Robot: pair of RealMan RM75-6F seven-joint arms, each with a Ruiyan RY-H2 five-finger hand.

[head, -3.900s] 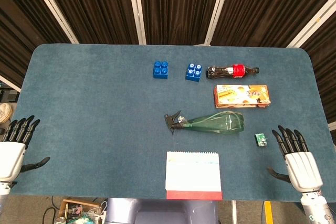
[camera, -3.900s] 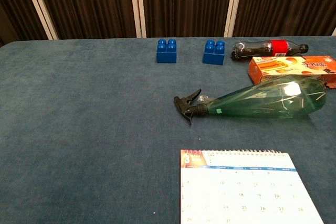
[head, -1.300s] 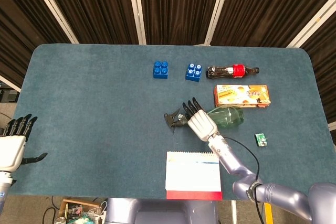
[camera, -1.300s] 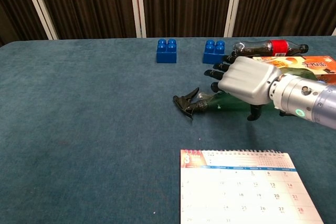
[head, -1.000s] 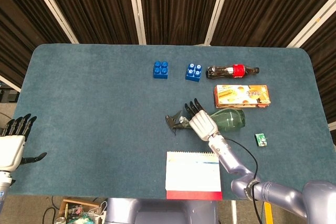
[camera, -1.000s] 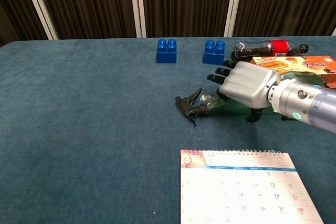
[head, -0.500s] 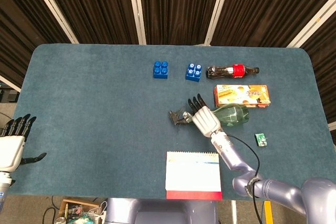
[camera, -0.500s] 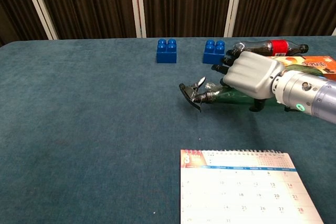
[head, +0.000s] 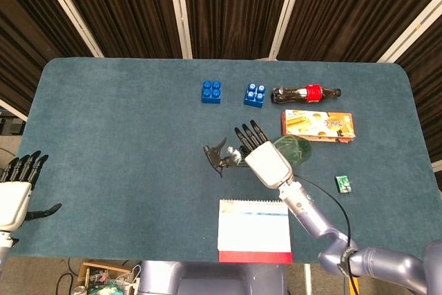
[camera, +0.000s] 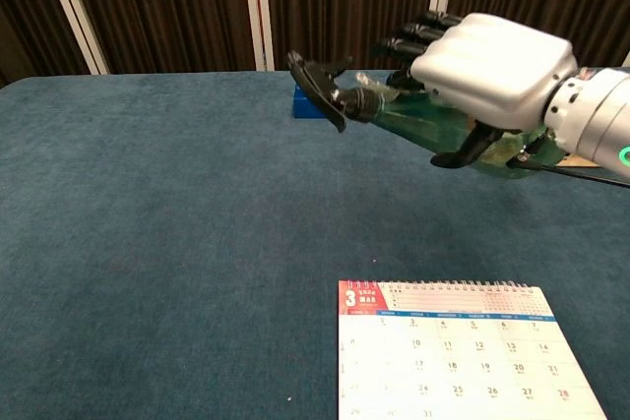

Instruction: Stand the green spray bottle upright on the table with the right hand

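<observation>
The green spray bottle [head: 293,148] [camera: 413,117] hangs above the table, lying nearly level with its black trigger nozzle [camera: 320,79] pointing left. My right hand [head: 266,159] [camera: 487,66] grips its neck and upper body from above, thumb across the bottle's near side. The bottle's wide base is partly hidden behind the hand in the chest view. My left hand [head: 15,191] is held open above the table's front left corner, holding nothing, seen only in the head view.
A desk calendar [head: 253,230] [camera: 463,351] stands at the front edge. Two blue bricks [head: 211,92] [head: 254,94], a cola bottle [head: 305,93] and an orange box [head: 318,126] lie at the back. A small green item [head: 342,183] sits right.
The right hand has lifted the bottle off the table, raising it well above the surface and shifting it slightly left. The left hand has not moved.
</observation>
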